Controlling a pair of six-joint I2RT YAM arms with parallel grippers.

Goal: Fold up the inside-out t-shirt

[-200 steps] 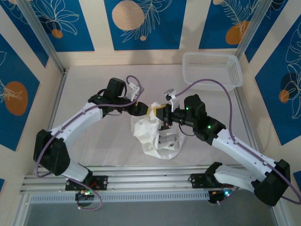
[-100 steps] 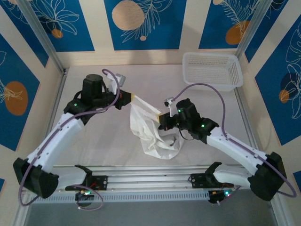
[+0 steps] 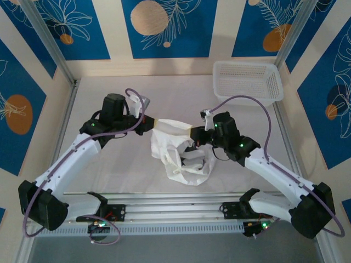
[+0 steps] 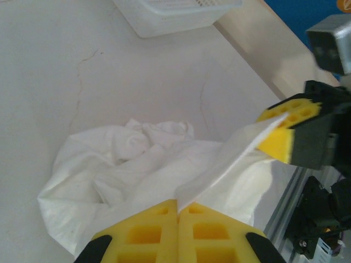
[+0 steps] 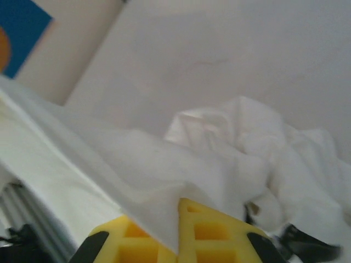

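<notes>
The inside-out t-shirt (image 3: 181, 159) is a crumpled white heap hanging down onto the table's middle. One edge of it is lifted and stretched into a band (image 3: 173, 125) between the two grippers. My left gripper (image 3: 155, 125) is shut on the band's left end; in the left wrist view its yellow pads (image 4: 159, 230) pinch the cloth (image 4: 137, 159). My right gripper (image 3: 193, 133) is shut on the other end. In the right wrist view the t-shirt (image 5: 164, 175) drapes over the right gripper (image 5: 178, 222). The left wrist view also shows the right gripper (image 4: 279, 129) clamping the edge.
A white plastic mesh basket (image 3: 247, 81) stands at the back right of the table, also in the left wrist view (image 4: 175, 13). Aluminium rails (image 3: 175, 203) run along the near edge, and padded walls close in both sides.
The left gripper has shut on the cloth and pulled away to the left from the right gripper. The held edge now spans between them, and the right gripper has come down.
</notes>
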